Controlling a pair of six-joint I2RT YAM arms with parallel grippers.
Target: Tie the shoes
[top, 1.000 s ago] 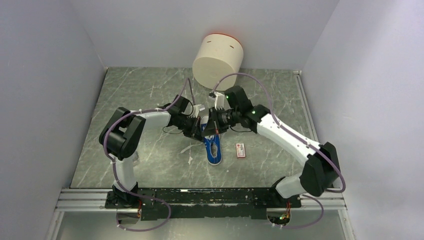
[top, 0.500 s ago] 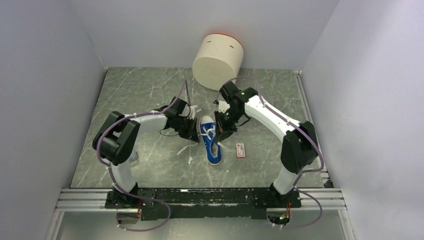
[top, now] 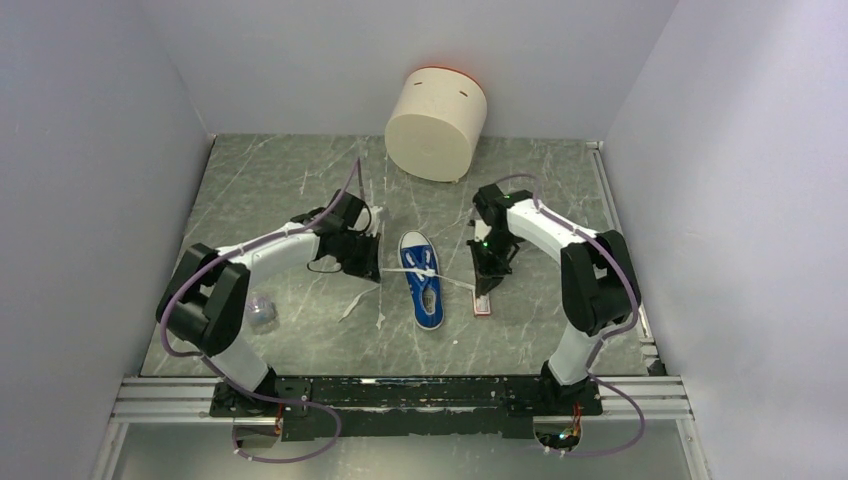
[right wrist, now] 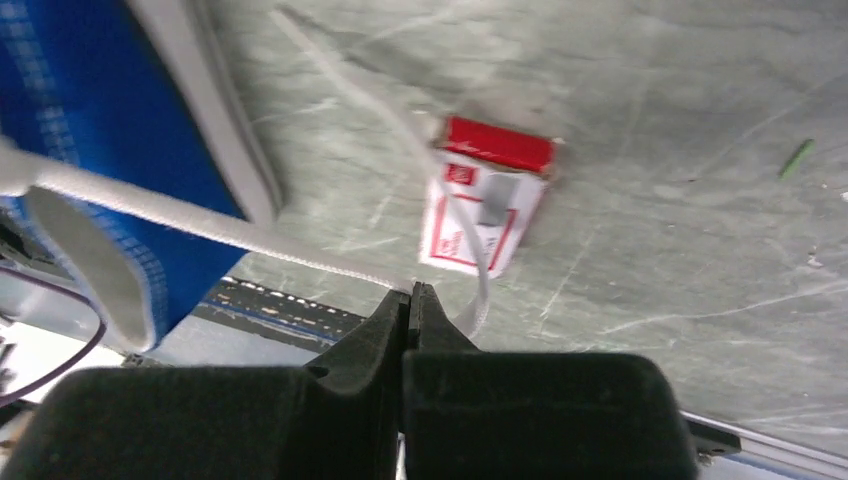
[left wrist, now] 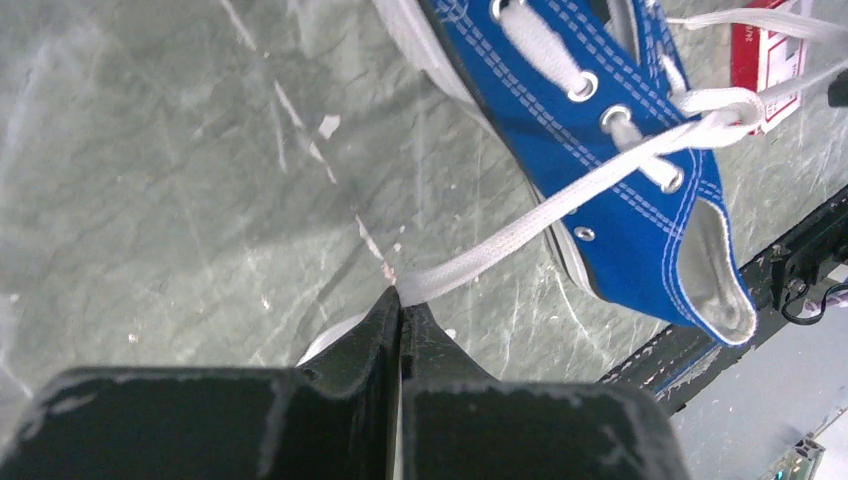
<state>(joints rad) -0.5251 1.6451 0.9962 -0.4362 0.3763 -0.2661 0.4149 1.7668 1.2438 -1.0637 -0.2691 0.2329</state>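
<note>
The blue shoe (top: 424, 285) with white sole lies on the marbled table, toe pointing away from the arm bases. Its white laces cross over the tongue (top: 421, 268) and run taut to both sides. My left gripper (top: 373, 262) is just left of the shoe and shut on the left lace end (left wrist: 402, 294); in this view the shoe (left wrist: 600, 130) sits at upper right. My right gripper (top: 487, 285) stands to the shoe's right, shut on the other lace (right wrist: 412, 290), which stretches back to the shoe (right wrist: 90, 110).
A red-and-white packet (top: 482, 303) lies under the right gripper, also visible as the packet (right wrist: 487, 205). A cream cylinder with an orange top (top: 436, 122) stands at the back. White scraps (top: 352, 303) and a small clear object (top: 260, 312) lie left. Walls enclose three sides.
Both grippers have moved apart from over the shoe, left one leftward and right one rightward, drawing the laces out taut. The shoe is now uncovered.
</note>
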